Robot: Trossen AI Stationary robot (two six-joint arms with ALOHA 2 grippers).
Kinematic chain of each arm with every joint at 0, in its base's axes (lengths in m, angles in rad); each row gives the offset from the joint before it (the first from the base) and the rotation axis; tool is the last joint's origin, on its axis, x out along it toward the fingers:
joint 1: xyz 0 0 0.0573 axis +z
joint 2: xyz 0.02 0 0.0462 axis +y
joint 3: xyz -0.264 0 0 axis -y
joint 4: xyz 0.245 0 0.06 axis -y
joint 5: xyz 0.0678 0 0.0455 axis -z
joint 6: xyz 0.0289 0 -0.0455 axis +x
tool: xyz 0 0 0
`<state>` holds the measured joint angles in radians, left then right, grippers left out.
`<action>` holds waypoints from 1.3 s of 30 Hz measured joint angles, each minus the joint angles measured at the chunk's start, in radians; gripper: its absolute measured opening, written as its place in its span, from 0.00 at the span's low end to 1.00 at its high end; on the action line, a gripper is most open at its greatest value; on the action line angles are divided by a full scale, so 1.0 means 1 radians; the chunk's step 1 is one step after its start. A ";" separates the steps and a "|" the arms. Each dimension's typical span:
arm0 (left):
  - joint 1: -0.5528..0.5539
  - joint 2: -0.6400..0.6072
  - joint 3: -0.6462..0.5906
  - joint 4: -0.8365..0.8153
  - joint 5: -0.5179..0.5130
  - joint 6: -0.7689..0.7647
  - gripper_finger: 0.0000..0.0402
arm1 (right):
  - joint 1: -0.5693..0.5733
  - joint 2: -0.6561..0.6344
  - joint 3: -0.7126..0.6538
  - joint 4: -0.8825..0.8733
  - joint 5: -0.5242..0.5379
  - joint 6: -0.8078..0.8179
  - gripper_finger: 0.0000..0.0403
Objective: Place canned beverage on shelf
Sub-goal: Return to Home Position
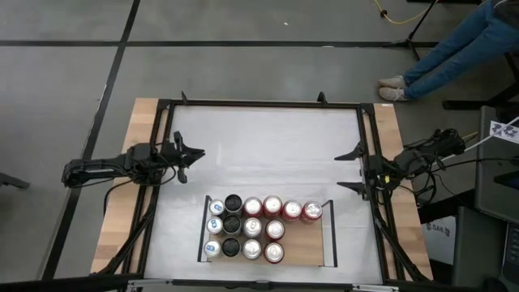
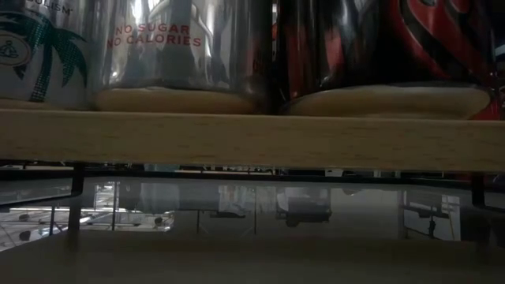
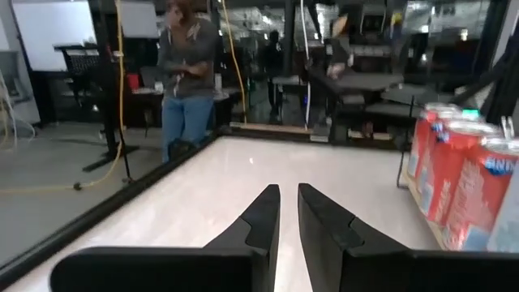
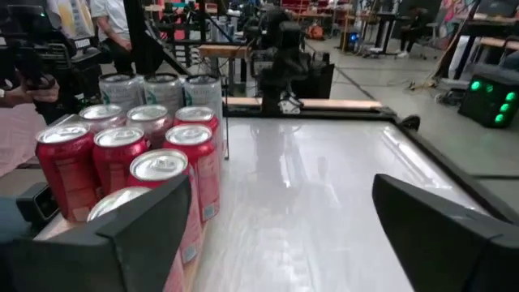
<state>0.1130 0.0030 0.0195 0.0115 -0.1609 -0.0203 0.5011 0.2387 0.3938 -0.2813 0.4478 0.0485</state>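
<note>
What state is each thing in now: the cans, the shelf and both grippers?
Cans: all upright on the shelf, none held.
Shelf: lying flat, its front right part bare.
Left gripper: shut, empty, away from the shelf.
Right gripper: open, empty, away from the shelf.

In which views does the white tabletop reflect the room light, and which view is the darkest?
Right wrist view: the white tabletop mirrors the room in pale streaks. Left wrist view: a fainter sheen on it. Low view: the darkest, with the cans dim above the shelf.

robotics lab: taped concrete floor (image 1: 65, 73), cluttered workbenches (image 3: 361, 81), hanging yellow cable (image 3: 119, 97)
</note>
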 joint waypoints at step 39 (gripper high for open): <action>0.000 -0.001 -0.008 0.016 -0.014 0.004 0.10 | -0.378 -0.236 -0.288 0.085 -0.301 0.023 0.01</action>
<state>0.1131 0.0025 0.0120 0.0273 -0.1745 -0.0158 0.1234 0.0026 0.1057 -0.1963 0.1466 0.0711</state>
